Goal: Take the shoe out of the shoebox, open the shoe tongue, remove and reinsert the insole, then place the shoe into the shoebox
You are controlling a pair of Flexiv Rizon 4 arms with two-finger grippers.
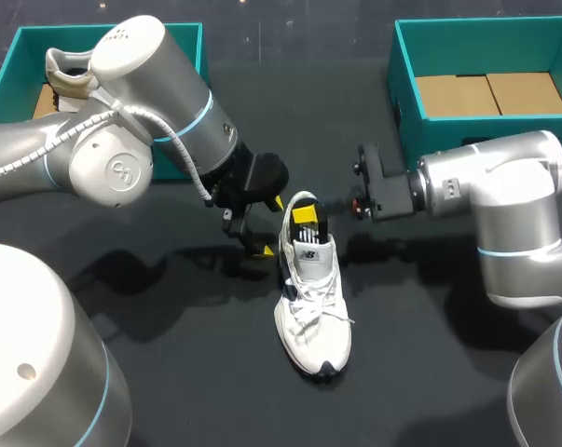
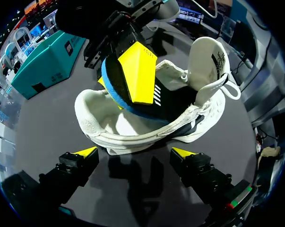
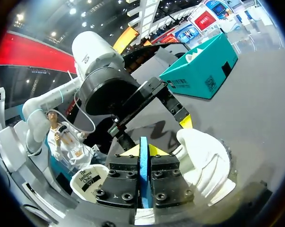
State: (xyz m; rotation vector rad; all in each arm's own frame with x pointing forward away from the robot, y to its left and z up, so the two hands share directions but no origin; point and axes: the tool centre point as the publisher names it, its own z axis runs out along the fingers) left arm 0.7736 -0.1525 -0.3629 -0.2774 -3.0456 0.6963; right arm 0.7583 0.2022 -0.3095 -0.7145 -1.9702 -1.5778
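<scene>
With the right gripper (image 3: 141, 153), clamping the insole (image 2: 115, 78) at the shoe's (image 1: 310, 312) opening mid-table; with the left gripper (image 2: 135, 152), hovering spread apart just beside the heel, shoeboxes (image 1: 406, 104) well apart along the far edge

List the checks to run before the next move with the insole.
1. Right gripper shut on the insole: ok.
2. Tongue pulled back, opening free: ok.
3. Shoe upright on its sole: ok.
4. Left gripper steadying the shoe: not ok; it is open and short of the shoe's side.
5. Insole's front end seated inside the shoe: cannot tell, hidden.
6. Room in the box on the right: ok, only cardboard in it.
</scene>
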